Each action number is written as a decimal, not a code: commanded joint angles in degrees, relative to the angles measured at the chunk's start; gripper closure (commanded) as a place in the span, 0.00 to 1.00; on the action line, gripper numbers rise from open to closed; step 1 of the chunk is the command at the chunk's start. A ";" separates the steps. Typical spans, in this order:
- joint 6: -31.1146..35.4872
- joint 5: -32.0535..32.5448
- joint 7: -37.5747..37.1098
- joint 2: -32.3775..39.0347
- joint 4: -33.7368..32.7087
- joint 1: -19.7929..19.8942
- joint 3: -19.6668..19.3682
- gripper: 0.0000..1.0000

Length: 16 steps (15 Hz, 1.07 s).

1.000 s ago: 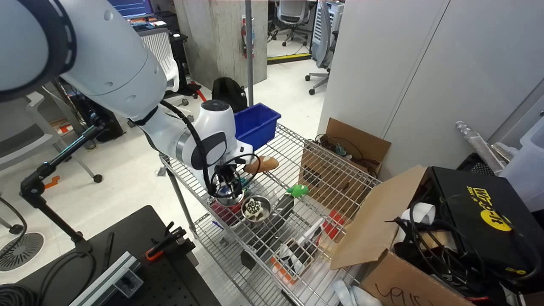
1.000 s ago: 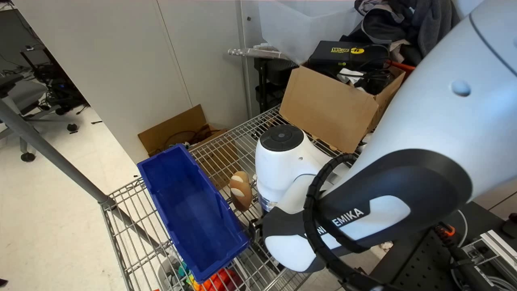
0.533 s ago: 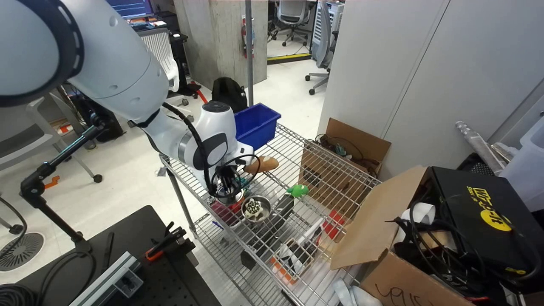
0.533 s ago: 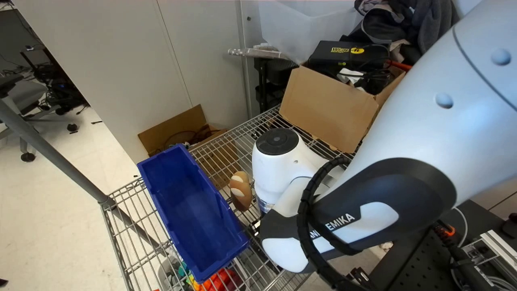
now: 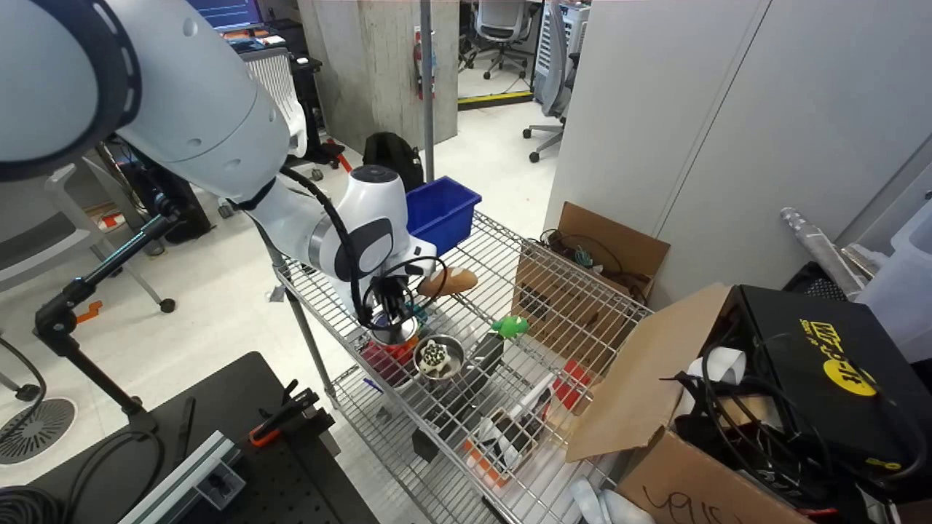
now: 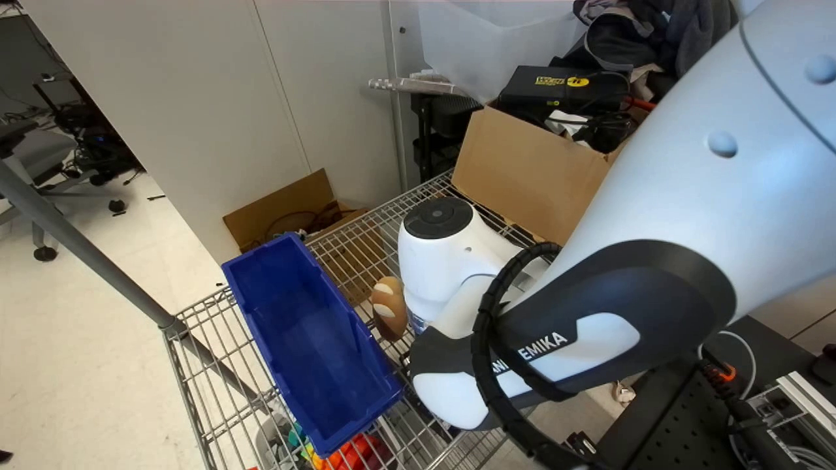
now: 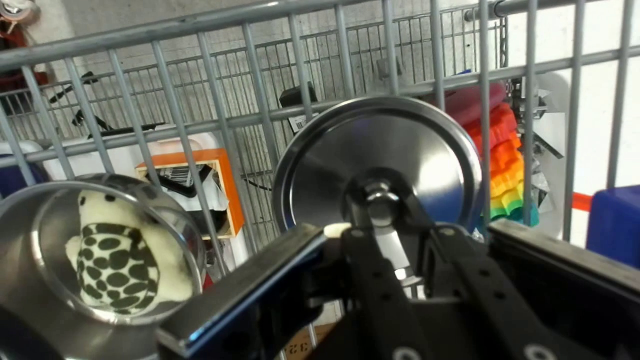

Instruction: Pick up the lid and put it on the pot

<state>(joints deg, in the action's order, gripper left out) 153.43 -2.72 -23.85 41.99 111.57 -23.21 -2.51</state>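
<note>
Shiny metal, round and flat, the lid [image 7: 325, 150] fills the middle of the wrist view. My gripper [image 7: 383, 204] is shut on its knob, with one finger [image 7: 356, 200] on each side. In an exterior view the lid [image 5: 395, 335] shows as a small silver disc under the wrist, partly covered by cables. Whether it stands clear of the shelf wires is hard to tell. The pot [image 7: 17, 245] is metal and open at the top, to the left in the wrist view. A pale toy turtle [image 7: 115, 265] with a dark-spotted shell lies in it. In an exterior view the pot [image 5: 456, 355] stands beside the lid.
The wire shelf [image 5: 575, 320] carries a blue bin [image 5: 440, 215] behind the arm, a toy bread [image 5: 453, 281] close to the wrist, and a green toy [image 5: 510, 326] past the pot. An open carton [image 5: 648, 378] stands further along. A metal post [image 5: 428, 131] rises behind the bin.
My gripper has closed on the lid's knob. In an exterior view, lid and wrist have shifted slightly upward, uncovering more of the red and orange things below. Pot and turtle have not moved.
</note>
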 commanded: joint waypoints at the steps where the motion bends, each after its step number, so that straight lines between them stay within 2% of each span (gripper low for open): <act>1: -2.16 1.41 -1.71 -6.62 3.37 -0.46 -0.56 0.95; 5: -2.45 2.97 -2.69 -14.52 7.74 -0.42 -1.61 0.95; 8: -4.41 6.44 -7.15 -16.47 7.97 -0.20 -4.31 0.95; 12: -9.96 6.46 -9.49 -13.55 4.73 3.46 -4.63 0.95; 16: -11.04 5.78 -10.15 -9.81 3.20 6.45 -4.39 0.95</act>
<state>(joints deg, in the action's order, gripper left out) 144.17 2.69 -32.11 29.08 117.55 -18.40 -7.31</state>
